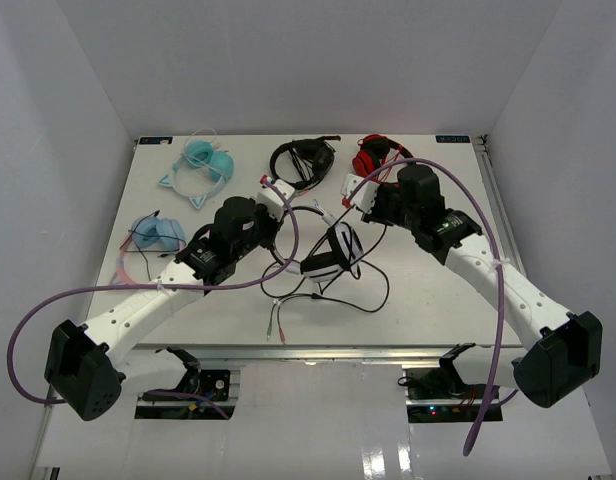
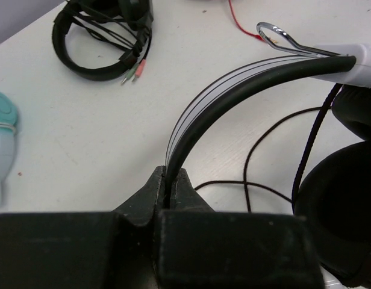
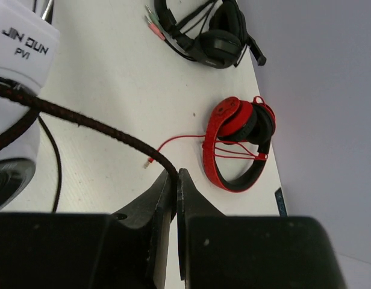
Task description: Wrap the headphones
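Observation:
The white-and-black headphones (image 1: 326, 250) lie at the middle of the table, their thin black cable (image 1: 368, 297) looped in front and the split plugs (image 1: 278, 330) near the front edge. My left gripper (image 2: 171, 180) is shut on the black headband (image 2: 233, 90), which arches up to the white earcup arm (image 2: 354, 60). My right gripper (image 3: 175, 180) is shut on the braided black cable (image 3: 83, 117), which runs left past the white earcup (image 3: 20, 54) marked JIN DUN. In the top view the left gripper (image 1: 273, 205) and right gripper (image 1: 363, 205) flank the headphones.
All-black headphones (image 1: 303, 160) and red headphones (image 1: 373, 158) lie at the back; they also show in the right wrist view (image 3: 215, 36) (image 3: 240, 141). Turquoise headphones (image 1: 203, 165) sit back left, a blue pair (image 1: 153, 235) at the left edge. White walls enclose the table.

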